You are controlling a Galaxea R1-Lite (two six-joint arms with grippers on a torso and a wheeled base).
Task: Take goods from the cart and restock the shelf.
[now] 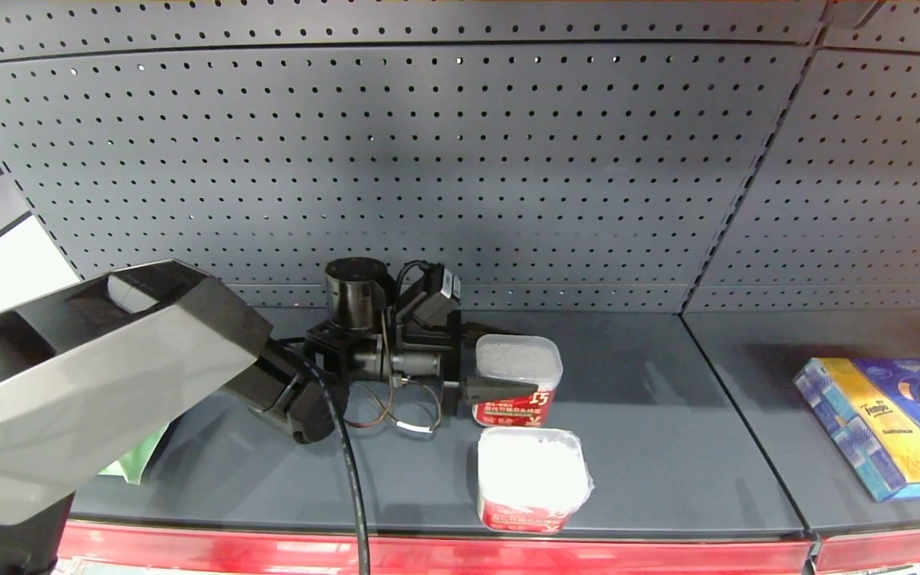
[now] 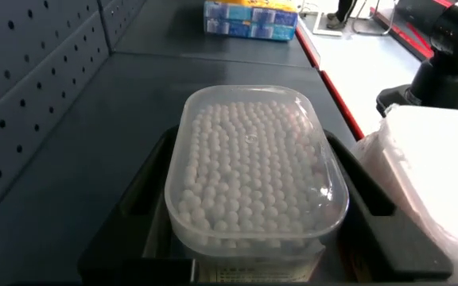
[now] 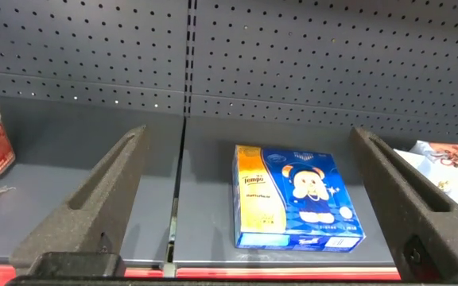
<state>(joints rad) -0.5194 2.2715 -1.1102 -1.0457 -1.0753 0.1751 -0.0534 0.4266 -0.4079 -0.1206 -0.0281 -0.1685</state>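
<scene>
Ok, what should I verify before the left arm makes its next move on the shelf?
1. The rear cotton swab box stands upright on the shelf: ok.
2. The left gripper is closed on it, one finger on each side: ok.
3. Its near finger is clear of the front cotton swab box: cannot tell.
4. The front cotton swab box sits inside the shelf edge: ok.
5. The right gripper is open, far off over the tissue pack: ok.

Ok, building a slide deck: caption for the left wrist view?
Left gripper closed around a tub of cotton swabs on the grey shelf, a second tub alongside.
</scene>
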